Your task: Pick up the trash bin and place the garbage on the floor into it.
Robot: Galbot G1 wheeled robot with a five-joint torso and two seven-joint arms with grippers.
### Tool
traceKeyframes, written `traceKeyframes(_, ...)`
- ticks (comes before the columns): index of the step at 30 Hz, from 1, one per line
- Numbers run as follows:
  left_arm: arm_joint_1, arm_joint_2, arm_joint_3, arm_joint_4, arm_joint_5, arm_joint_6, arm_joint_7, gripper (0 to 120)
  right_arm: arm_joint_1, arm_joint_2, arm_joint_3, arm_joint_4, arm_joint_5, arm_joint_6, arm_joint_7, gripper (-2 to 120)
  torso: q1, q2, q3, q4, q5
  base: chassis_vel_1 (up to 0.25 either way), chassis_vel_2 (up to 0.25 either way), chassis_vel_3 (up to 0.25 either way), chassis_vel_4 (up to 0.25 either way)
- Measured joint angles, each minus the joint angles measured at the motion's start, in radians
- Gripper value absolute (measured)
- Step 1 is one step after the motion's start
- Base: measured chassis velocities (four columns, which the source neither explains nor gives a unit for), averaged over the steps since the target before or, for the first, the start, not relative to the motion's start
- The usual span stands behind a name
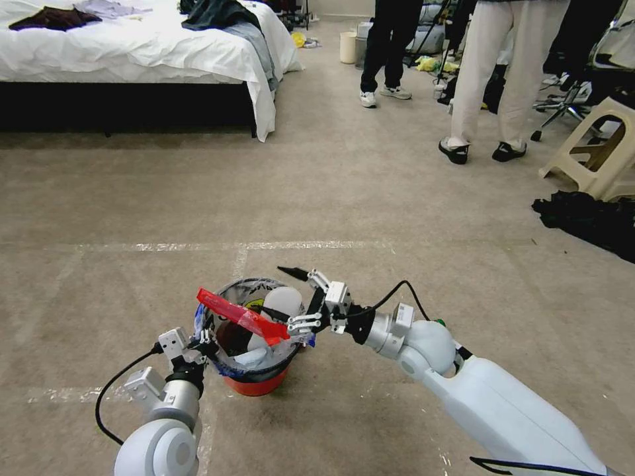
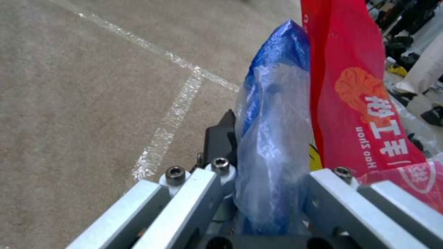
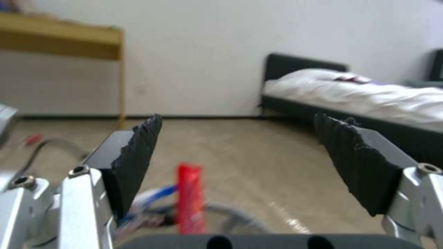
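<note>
Left gripper [image 1: 206, 342] clamps trash bin [image 1: 258, 382] rim and liner. Right gripper [image 1: 299, 297] hangs spread above it, empty. Red wrapper [image 1: 241, 316] lies across the bin mouth: light, limp, slippery; pinch its free end.

Floor [image 1: 331, 198]: beige carpet, pale tape lines [image 1: 264, 246] crossing. Red trash bin [image 1: 258, 380] at bottom, whether resting on carpet or lifted cannot tell. Bed [image 1: 132, 59] stands upper left. Beige stool [image 1: 595, 152] at right, dark clothes heap [image 1: 589, 221] lying beside it.

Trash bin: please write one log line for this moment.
left gripper: shut on trash bin rim | right gripper: open above bin | red wrapper: across rim
</note>
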Motion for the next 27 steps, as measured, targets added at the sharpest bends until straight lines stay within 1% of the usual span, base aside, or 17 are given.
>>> traceKeyframes(2,-0.003,-0.001,-0.01,0.004,0.001,-0.003,-0.001,4,0.023,-0.002,0.039,-0.001,0.024,-0.001,0.044,89,0.0,0.0,0.0,0.0002,0.0,0.0,0.0,0.0,0.0)
traceKeyframes(3,-0.003,-0.001,-0.01,0.004,0.001,-0.003,-0.001,4,0.023,-0.002,0.039,-0.001,0.024,-0.001,0.044,89,0.0,0.0,0.0,0.0002,0.0,0.0,0.0,0.0,0.0)
traceKeyframes(5,-0.005,-0.001,-0.013,0.01,0.006,-0.008,-0.001,4,0.046,-0.012,0.111,-0.031,0.022,-0.015,0.092,92,0.0,0.0,0.0,0.0003,0.0,0.0,0.0,0.0,0.0)
traceKeyframes(8,-0.005,0.0,-0.013,0.011,0.01,-0.01,-0.001,4,0.049,-0.015,0.125,-0.039,0.015,-0.02,0.105,93,0.0,0.0,0.0,0.0003,0.0,0.0,0.0,0.0,0.0)
traceKeyframes(9,-0.008,0.002,-0.013,0.015,0.024,-0.015,-0.001,4,0.052,-0.031,0.189,-0.092,-0.034,-0.043,0.156,93,0.0,0.0,0.0,0.0002,0.0,0.0,0.0,0.0,0.0)
traceKeyframes(10,-0.01,0.004,-0.014,0.016,0.031,-0.017,-0.006,4,0.041,-0.04,0.239,-0.15,-0.076,-0.048,0.186,93,0.0,0.0,0.0,0.0003,0.0,0.0,0.0,0.0,0.0)
traceKeyframes(11,-0.01,0.004,-0.014,0.016,0.031,-0.017,-0.006,4,0.041,-0.04,0.239,-0.15,-0.076,-0.048,0.186,93,0.0,0.0,0.0,0.0003,0.0,0.0,0.0,0.0,0.0)
traceKeyframes(12,-0.012,0.004,-0.014,0.016,0.031,-0.017,-0.01,4,0.028,-0.044,0.27,-0.187,-0.099,-0.048,0.199,96,0.0,0.0,0.0,0.0003,0.0002,0.0,0.0,0.0,0.0)
traceKeyframes(13,-0.013,0.004,-0.014,0.016,0.036,-0.017,-0.011,4,0.005,-0.047,0.305,-0.236,-0.128,-0.046,0.213,99,0.0,0.0,0.0,-0.0001,0.0002,0.0,0.0,0.0,0.0)
traceKeyframes(14,-0.013,0.005,-0.014,0.016,0.04,-0.017,-0.009,4,-0.009,-0.047,0.322,-0.263,-0.144,-0.039,0.218,99,0.0,0.0,0.0,-0.0002,0.0003,0.0,0.0,0.0,0.0)
traceKeyframes(15,-0.013,0.005,-0.014,0.016,0.04,-0.017,-0.009,4,-0.009,-0.047,0.322,-0.263,-0.144,-0.039,0.218,99,0.0,0.0,0.0,-0.0002,0.0003,0.0,0.0,0.0,0.0)
traceKeyframes(17,-0.014,0.006,-0.014,0.017,0.05,-0.017,-0.002,4,-0.052,-0.039,0.365,-0.333,-0.2,-0.001,0.23,100,0.0,0.0,0.0,-0.0002,0.0003,0.0,0.0,0.0,0.0)
traceKeyframes(18,-0.014,0.006,-0.014,0.017,0.05,-0.017,-0.002,4,-0.052,-0.039,0.365,-0.333,-0.2,-0.001,0.23,100,0.0,0.0,0.0,-0.0002,0.0003,0.0,0.0,0.0,0.0)
traceKeyframes(20,-0.014,0.006,-0.013,0.019,0.055,-0.021,0.005,4,-0.087,-0.016,0.395,-0.4,-0.255,0.044,0.242,100,0.0,0.0,0.0,-0.0001,0.0004,0.0,0.0,0.0,0.0)
traceKeyframes(27,-0.009,0.002,-0.011,0.019,0.06,-0.026,0.01,4,-0.103,0.017,0.423,-0.478,-0.298,0.072,0.257,100,0.0,0.0,0.0,0.0001,0.0,0.0,0.0,0.0,0.0)
